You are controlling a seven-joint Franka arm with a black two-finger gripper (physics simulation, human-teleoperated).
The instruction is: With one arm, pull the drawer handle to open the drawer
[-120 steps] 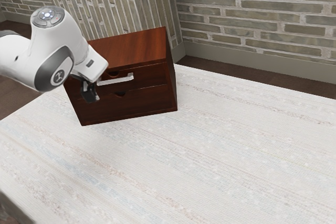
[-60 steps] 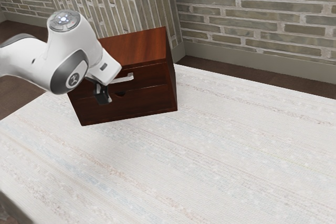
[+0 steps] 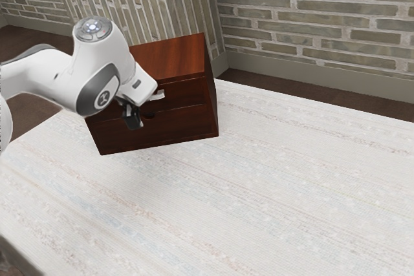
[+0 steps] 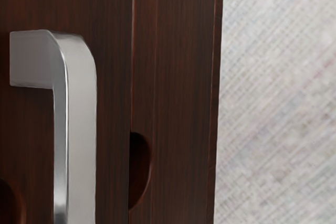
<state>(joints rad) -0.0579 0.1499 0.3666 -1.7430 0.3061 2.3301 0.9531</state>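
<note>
Gripper (image 3: 134,119) placed just beside the drawer handle (image 3: 158,95) of a brown cabinet (image 3: 184,75), worktop (image 3: 272,185) beneath, whether clenched cannot be told

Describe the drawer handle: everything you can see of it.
The drawer handle is a flat, brushed-silver metal bar, bent at a rounded corner into a short leg that meets the dark red-brown upper drawer front of the wooden box. It lies level across that front. In the exterior view the arm's hand covers most of it, leaving one end showing. Whether the gripper touches it cannot be told.
</note>
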